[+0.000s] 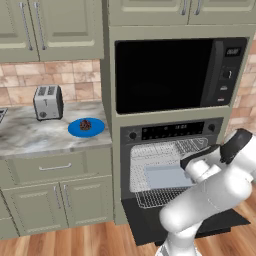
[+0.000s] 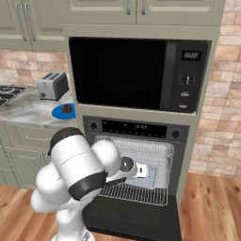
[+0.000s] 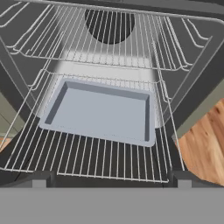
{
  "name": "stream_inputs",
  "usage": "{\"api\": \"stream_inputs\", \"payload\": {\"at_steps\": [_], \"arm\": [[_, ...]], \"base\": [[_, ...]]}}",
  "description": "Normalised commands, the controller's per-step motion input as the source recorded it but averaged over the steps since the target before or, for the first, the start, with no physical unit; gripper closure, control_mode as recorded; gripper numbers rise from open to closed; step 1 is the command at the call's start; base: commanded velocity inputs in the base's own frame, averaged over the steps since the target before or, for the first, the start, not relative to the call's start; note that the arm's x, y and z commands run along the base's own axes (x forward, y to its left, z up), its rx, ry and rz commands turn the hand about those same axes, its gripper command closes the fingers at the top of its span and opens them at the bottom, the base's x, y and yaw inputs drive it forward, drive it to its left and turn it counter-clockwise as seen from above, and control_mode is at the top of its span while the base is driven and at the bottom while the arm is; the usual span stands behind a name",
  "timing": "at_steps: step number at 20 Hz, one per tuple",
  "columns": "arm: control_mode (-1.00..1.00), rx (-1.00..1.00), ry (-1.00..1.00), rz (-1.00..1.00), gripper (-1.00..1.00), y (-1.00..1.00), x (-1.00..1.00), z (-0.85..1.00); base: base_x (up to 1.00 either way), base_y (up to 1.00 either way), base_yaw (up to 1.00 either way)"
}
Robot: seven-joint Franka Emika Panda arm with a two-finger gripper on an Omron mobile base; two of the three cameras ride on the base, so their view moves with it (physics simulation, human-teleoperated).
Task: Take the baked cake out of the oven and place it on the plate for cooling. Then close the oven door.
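The oven (image 1: 172,150) stands with the oven door (image 1: 150,225) dropped flat, and the wire rack (image 3: 109,109) is pulled out over it with a pale grey baking tray (image 3: 103,111) sitting bare on it. That rack is the main hazard: if the door is swung up while the rack and tray jut forward, the door will likely jam against them or knock the tray off. The arm reaches low at the oven mouth, so lifting the door from below with the elbow so close risks striking the rack edge. On the bench (image 1: 30,137) the plate (image 1: 75,130) already carries the baked cake (image 1: 85,124), left of the oven beside the toaster (image 1: 48,102); a wide swing could brush them. The gripper (image 3: 109,186) hovers above the rack's front edge, fingers (image 3: 39,180) spread wide and holding nothing.
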Motion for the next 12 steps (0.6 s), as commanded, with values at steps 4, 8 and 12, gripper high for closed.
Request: {"api": "stream_inputs", "payload": {"at_steps": [4, 8, 12], "arm": [[-1.00, 0.00, 0.03, 0.00, -1.00, 0.00, 0.03, -0.34], [-1.00, 0.00, 0.10, 0.00, -1.00, 0.04, 0.00, -0.34], [-1.00, 0.00, 0.07, 0.00, -1.00, 0.01, 0.00, -0.37]], "base": [[0.00, 0.00, 0.00], [0.00, 0.00, 0.00], [0.00, 0.00, 0.00]]}}
